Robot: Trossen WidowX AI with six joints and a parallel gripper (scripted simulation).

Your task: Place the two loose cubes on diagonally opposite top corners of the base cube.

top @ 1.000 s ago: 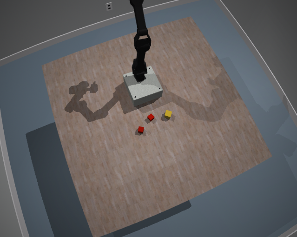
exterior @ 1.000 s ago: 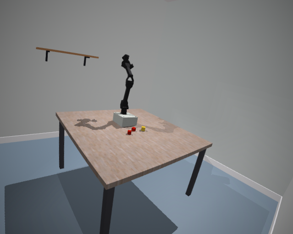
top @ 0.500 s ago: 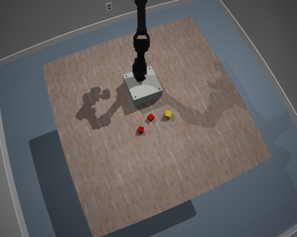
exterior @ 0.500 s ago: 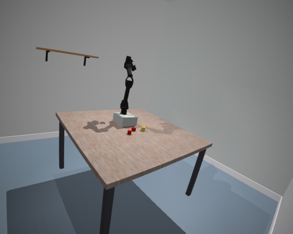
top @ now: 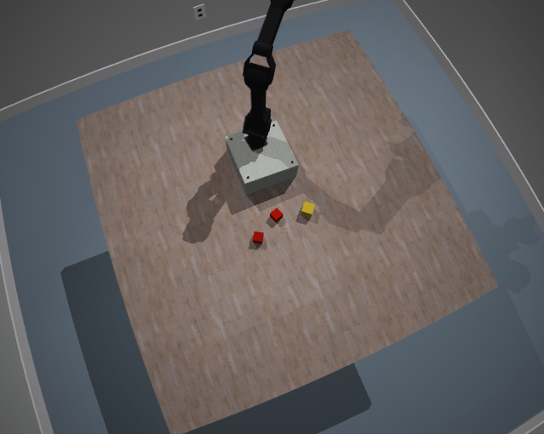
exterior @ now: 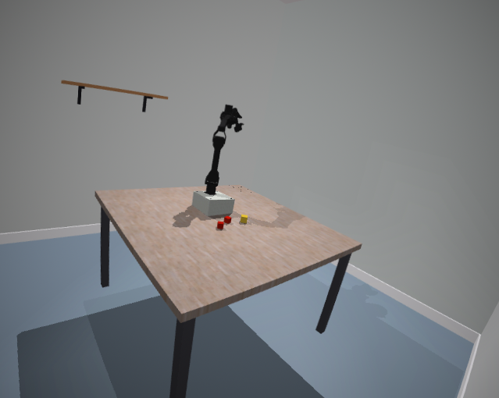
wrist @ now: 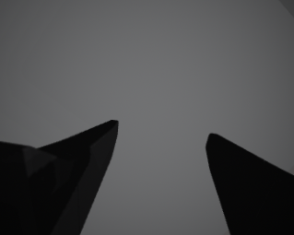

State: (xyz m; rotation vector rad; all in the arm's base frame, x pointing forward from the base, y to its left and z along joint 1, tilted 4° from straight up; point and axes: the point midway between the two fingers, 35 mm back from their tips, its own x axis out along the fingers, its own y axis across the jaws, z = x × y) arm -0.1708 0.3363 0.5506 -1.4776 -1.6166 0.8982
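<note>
A yellow cube (top: 308, 208) (exterior: 244, 218), a little larger than the red ones and apparently the base cube, sits on the table in front of the arm's mount. One red cube (top: 276, 214) (exterior: 227, 219) lies on the table beside it, turned to an angle. The other red cube (top: 257, 236) (exterior: 220, 225) lies farther from the mount. Nothing is on top of the yellow cube. My gripper (wrist: 162, 134) is partly open and empty, high above the table and away from all three cubes. The wrist view shows only wall between the fingertips.
The arm (top: 258, 91) (exterior: 215, 161) rises from a pale grey block (top: 269, 166) (exterior: 222, 207) on the wooden table (top: 295, 309) (exterior: 249, 257). The cubes lie close to this block's front side. A wooden shelf (exterior: 114, 90) is on the wall.
</note>
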